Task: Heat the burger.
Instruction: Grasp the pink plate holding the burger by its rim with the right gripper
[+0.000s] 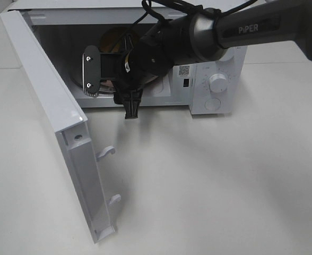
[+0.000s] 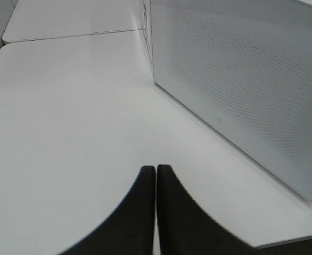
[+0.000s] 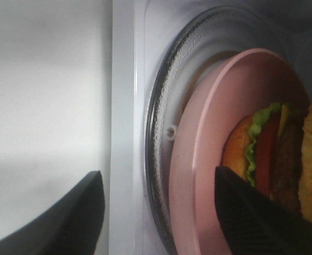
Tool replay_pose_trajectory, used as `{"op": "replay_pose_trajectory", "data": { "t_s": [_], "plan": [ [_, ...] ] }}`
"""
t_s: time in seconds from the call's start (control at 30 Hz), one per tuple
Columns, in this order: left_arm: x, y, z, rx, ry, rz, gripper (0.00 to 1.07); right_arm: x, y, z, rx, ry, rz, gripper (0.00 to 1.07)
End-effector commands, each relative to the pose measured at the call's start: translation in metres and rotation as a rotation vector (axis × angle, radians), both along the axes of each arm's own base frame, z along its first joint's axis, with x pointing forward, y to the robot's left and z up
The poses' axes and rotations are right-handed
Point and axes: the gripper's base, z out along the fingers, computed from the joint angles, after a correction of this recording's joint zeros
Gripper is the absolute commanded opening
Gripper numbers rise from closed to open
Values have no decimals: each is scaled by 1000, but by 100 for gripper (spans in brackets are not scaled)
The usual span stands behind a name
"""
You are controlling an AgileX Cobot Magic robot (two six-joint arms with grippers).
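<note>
The burger, with bun, green lettuce, red tomato and dark patty, lies on a round pink plate on the glass turntable inside the white microwave. My right gripper is open and straddles the plate's near rim: one finger is over the plate, the other outside the cavity sill. In the exterior view the right gripper reaches into the open cavity and hides most of the plate; a brown dome shows behind it. My left gripper is shut and empty, high over the table.
The microwave door stands swung wide open to the left, its latch hooks pointing into the table area. A white perforated microwave panel stands close beside the left gripper. The control knobs are on the microwave's right side.
</note>
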Motion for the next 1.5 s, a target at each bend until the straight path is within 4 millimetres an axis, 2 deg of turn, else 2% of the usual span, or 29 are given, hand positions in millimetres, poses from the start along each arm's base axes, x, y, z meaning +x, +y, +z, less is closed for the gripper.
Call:
{"op": "replay_pose_trajectory", "data": {
  "t_s": [0.03, 0.73, 1.03, 1.33, 1.5],
  "plan": [
    [0, 0, 0, -6, -13, -9, 0, 8, -6, 2, 14, -7, -26, 57],
    [0, 0, 0, -6, -13, -9, 0, 12, -10, -15, -4, 22, -43, 57],
    [0, 0, 0, -6, -13, -9, 0, 25, -27, -15, -3, 22, -87, 57],
    [0, 0, 0, -6, -13, -9, 0, 27, -28, -15, 6, 14, -86, 57],
    [0, 0, 0, -6, -13, -9, 0, 27, -27, -23, 6, 28, -92, 57]
  ]
}}
